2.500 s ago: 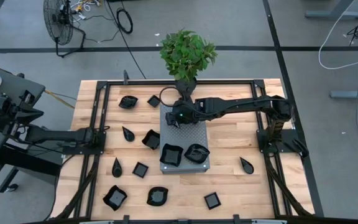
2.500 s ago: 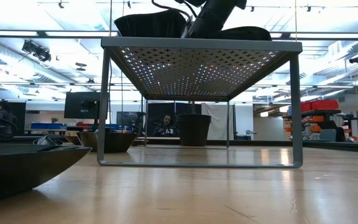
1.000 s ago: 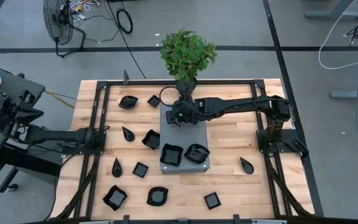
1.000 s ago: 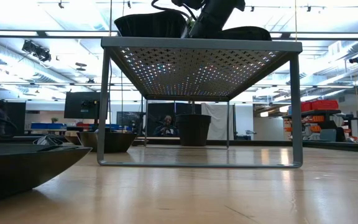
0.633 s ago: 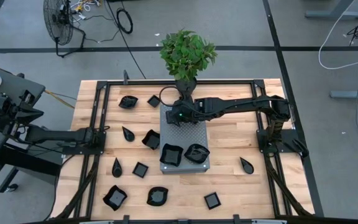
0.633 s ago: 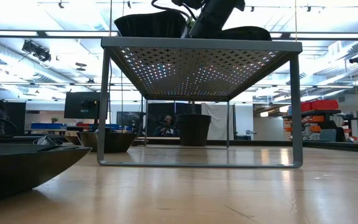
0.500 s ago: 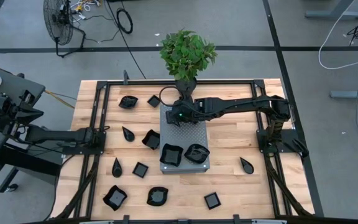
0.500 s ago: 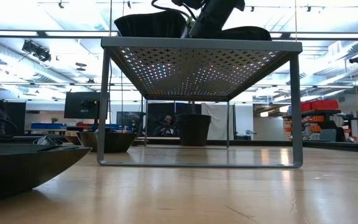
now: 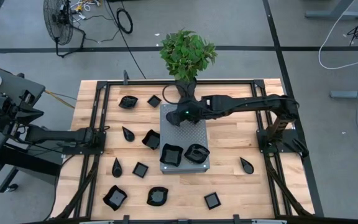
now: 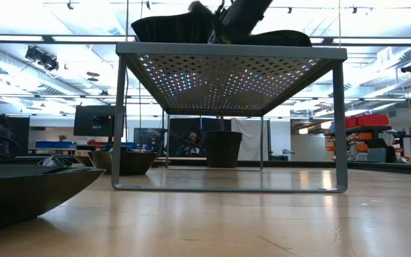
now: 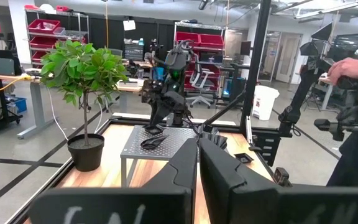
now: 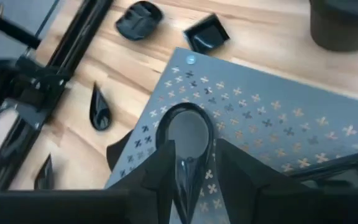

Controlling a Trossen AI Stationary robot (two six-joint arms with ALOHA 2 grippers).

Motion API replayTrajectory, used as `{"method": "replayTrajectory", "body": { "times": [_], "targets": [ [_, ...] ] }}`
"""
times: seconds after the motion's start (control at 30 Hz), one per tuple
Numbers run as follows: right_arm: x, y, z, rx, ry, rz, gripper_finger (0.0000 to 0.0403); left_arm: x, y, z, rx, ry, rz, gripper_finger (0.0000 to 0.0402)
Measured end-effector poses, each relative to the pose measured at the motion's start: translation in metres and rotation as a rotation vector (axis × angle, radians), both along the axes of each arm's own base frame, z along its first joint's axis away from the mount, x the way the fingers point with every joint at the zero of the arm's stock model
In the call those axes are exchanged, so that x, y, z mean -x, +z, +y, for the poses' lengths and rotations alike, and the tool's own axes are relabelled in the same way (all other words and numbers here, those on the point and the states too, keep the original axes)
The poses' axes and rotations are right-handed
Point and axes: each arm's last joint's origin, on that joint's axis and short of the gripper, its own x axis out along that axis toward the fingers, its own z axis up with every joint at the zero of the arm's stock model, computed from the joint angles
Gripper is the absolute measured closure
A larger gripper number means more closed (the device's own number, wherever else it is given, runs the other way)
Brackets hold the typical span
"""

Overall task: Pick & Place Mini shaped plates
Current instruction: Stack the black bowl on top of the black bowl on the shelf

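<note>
Since a second ago the right arm pulled back a bit and its fingers [image 12: 188,165] spread apart, leaving a teardrop-shaped mini plate [image 12: 187,129] lying on the grey perforated stand [image 9: 185,140], near the corner toward the potted plant [image 9: 188,56]. Two more black plates [image 9: 170,154] sit at the stand's near end, others are scattered over the bench [image 9: 229,186]. Left gripper [image 11: 197,163] is parked at the left side, fingers closed on nothing

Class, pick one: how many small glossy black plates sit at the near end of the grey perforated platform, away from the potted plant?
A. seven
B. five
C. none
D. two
D: the high view shows two small glossy black plates side by side on the grey perforated platform.
</note>
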Motion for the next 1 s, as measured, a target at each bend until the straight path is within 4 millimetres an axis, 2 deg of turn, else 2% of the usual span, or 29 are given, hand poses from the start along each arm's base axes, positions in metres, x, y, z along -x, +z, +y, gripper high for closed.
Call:
{"method": "replayTrajectory", "body": {
  "times": [0.1,0.3,0.53,0.7,1.0],
  "targets": [
    [0.006,0.01,0.006,0.044,0.066,0.002,0.0282,0.0,0.0,0.0,0.0,0.0,0.0,0.0378],
    [0.014,0.015,0.01,0.109,0.157,0.044,0.0282,0.0,0.0,0.0,0.0,0.0,0.0,0.0378],
    [0.034,0.006,0.019,0.139,0.214,0.052,0.0282,0.0,0.0,0.0,0.0,0.0,0.0,0.0378],
    [0.06,0.002,0.027,0.199,0.249,0.054,0.0282,0.0,0.0,0.0,0.0,0.0,0.0,0.0378],
    [0.125,-0.017,0.037,0.202,0.285,0.089,0.0282,0.0,0.0,0.0,0.0,0.0,0.0,0.0378]
  ]
}}
